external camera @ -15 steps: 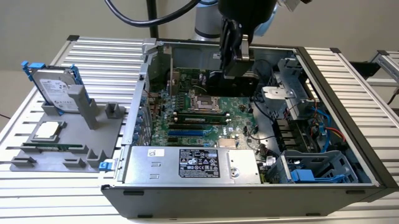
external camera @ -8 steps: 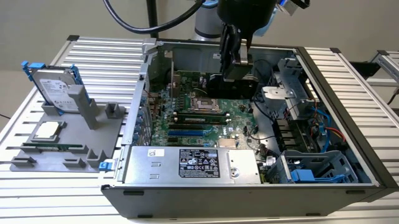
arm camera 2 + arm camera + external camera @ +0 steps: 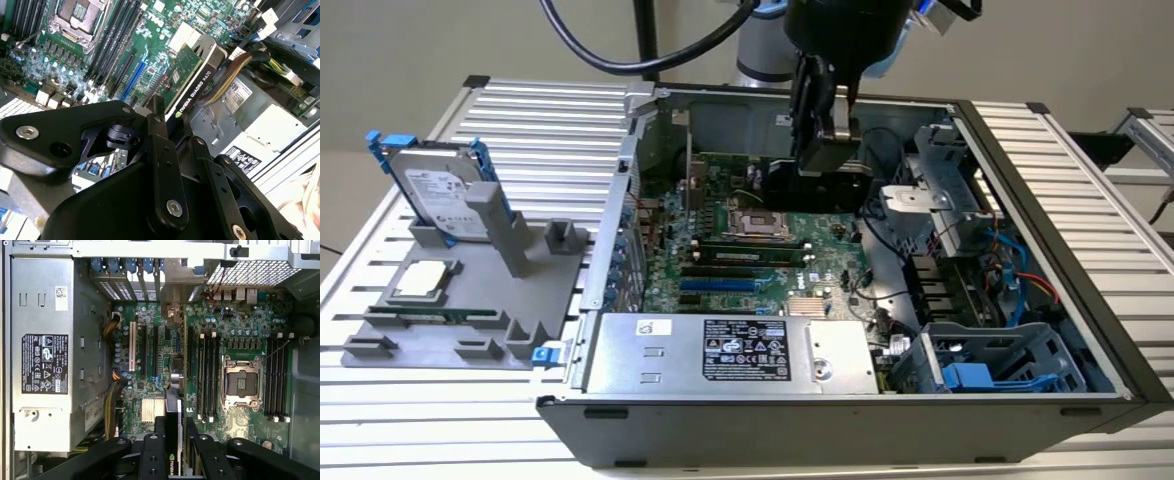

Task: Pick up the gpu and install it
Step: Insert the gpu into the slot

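Hand (image 3: 175,121) clamps the gpu (image 3: 192,75): green board one face, black shroud the other, at the case's (image 3: 854,432) 12 o'clock in the exterior view.

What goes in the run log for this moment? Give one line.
claw: shut on gpu | gpu: held above motherboard, inside case | install: not done
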You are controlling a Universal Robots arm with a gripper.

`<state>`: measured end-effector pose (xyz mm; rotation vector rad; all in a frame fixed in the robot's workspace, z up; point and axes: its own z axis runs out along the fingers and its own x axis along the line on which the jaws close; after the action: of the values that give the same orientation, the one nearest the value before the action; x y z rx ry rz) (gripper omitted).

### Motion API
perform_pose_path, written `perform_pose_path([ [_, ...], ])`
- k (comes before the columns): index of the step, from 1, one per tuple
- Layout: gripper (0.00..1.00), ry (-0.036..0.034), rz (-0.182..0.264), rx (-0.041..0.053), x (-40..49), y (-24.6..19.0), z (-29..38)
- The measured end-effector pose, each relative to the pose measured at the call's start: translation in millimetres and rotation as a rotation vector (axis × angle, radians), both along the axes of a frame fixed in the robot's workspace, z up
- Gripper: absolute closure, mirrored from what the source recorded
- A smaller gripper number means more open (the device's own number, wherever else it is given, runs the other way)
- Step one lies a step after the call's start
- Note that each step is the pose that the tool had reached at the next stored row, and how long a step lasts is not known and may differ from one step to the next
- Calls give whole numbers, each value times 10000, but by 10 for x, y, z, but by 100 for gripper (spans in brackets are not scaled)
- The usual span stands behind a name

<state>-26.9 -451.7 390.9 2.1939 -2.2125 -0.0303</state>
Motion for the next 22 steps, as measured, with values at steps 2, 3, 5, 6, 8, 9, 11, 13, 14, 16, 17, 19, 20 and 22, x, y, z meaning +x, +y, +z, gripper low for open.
perform_pose_path([
  [2,100,0,-1,-3,0,0,-8],
  [3,100,0,0,-4,0,0,-13],
  [5,100,0,0,-4,0,0,-23],
  [6,100,0,0,-3,0,0,-28],
  [8,100,0,0,-4,0,0,-39],
  [9,100,0,0,-4,0,1,-45],
  [11,100,0,-1,-5,0,1,-56],
  [13,100,0,-2,-5,0,2,-67],
  [14,100,0,-2,-5,0,2,-72],
  [16,100,0,-2,-4,0,2,-84],
  [17,100,0,-2,-5,0,3,-88],
  [19,100,0,-2,-6,0,3,-99],
  [20,100,0,-2,-5,0,3,-104],
  [22,100,0,-3,-5,0,4,-115],
])
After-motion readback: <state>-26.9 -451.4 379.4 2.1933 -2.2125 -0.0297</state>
